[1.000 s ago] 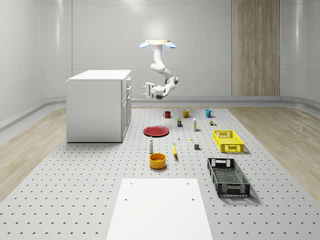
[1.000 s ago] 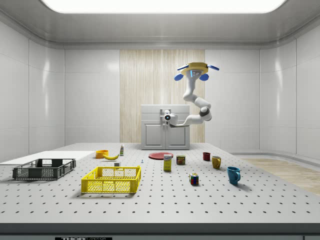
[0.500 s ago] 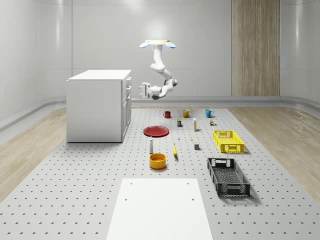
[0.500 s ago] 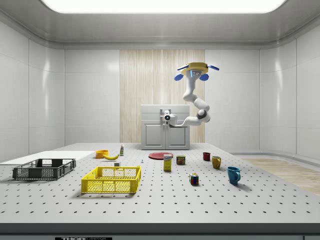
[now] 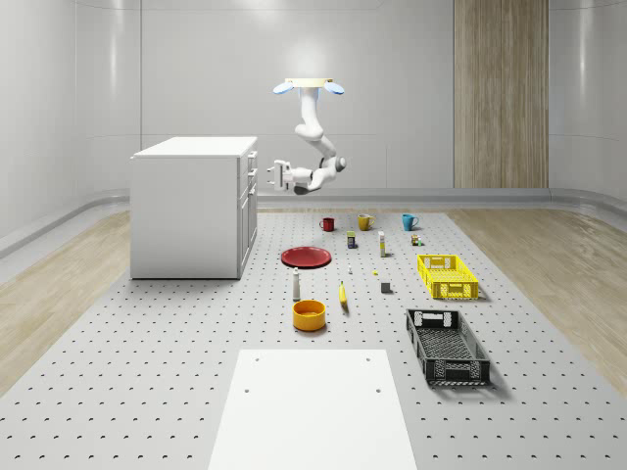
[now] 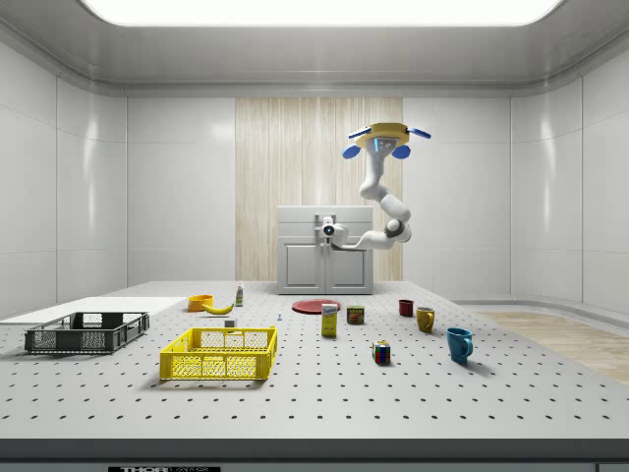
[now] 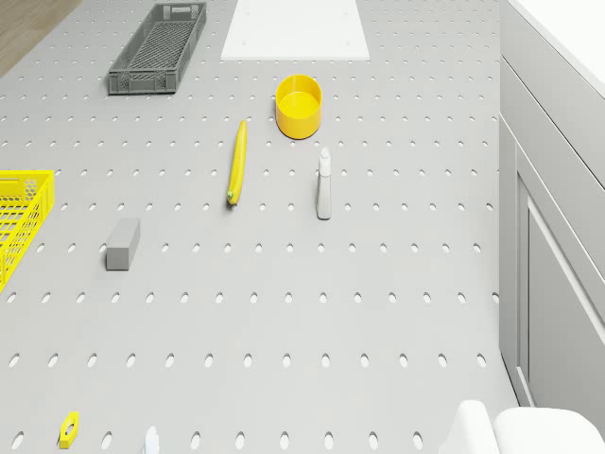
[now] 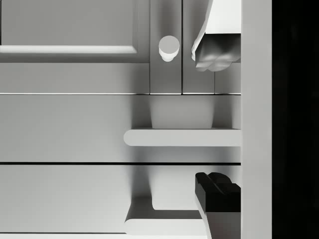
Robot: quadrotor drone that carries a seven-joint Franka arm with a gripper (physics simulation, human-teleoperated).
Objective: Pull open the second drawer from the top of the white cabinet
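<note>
Whole-scene view: I hover right of the boxy white cabinet (image 5: 196, 206) at the tabletop's far left, end effector (image 5: 275, 174) near its drawers. Wrist view: fingers (image 8: 215, 191) apart, straddling the second drawer's rigid bar handle (image 8: 182, 137); I'd grip there, expecting stiff sliding.

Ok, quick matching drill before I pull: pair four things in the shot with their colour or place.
1. gripper
2. plate
3. bowl
4. black crate

a. orange-yellow
b. just in front of the white cabinet's drawers
c. red
d. nearest the whole-scene camera, on that view's right

Pairs: 1-b, 2-c, 3-a, 4-d. The drone hovers beside the cabinet, above the table.
</note>
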